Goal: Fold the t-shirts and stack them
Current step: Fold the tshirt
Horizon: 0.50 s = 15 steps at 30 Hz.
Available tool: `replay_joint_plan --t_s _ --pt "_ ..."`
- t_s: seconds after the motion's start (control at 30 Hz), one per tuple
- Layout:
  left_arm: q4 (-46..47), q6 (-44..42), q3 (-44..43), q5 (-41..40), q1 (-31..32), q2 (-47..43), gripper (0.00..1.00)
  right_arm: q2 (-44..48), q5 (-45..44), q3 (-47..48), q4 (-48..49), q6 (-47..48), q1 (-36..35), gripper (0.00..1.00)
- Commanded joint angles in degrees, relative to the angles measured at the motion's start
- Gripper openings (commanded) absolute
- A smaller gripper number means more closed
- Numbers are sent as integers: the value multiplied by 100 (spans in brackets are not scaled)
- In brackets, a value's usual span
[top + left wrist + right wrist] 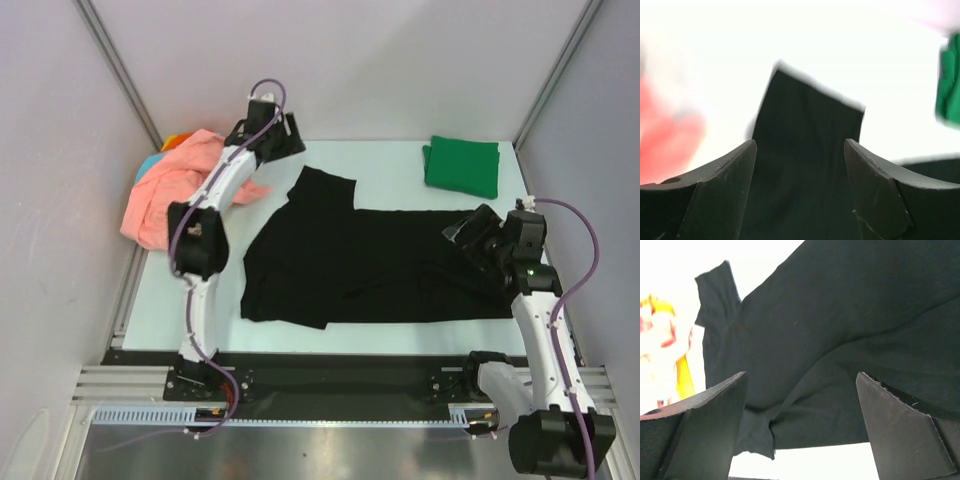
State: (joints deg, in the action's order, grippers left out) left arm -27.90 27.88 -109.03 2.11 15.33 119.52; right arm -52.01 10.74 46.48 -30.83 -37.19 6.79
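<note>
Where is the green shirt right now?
In the top view, the green t-shirt lies folded at the far right corner of the table. It sits just beyond the spread-out black t-shirt, not touching it.

Your black t-shirt (380,265) at centre frame is soft, matt cloth, lightly creased. The table (380,170) under it looks smooth, and the bottom-edge plate (330,450) is brushed metal.

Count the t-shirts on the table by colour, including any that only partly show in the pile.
Black t-shirt: 1, spread out
Green t-shirt: 1, folded
Salmon-pink t-shirt: 1, crumpled
Orange t-shirt: 1, mostly hidden
Teal t-shirt: 1, mostly hidden
Total: 5 showing; the pile may hide more.
</note>
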Motion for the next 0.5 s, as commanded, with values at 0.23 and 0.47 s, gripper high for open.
replay_joint_plan --t_s 0.23,0.47 --pt "108 -64 -3178 887 -329 2848 79 947 -186 -253 95 177 -1109 94" --pt "373 34 -3292 1134 -268 3340 80 956 -353 -271 68 221 -1180 94"
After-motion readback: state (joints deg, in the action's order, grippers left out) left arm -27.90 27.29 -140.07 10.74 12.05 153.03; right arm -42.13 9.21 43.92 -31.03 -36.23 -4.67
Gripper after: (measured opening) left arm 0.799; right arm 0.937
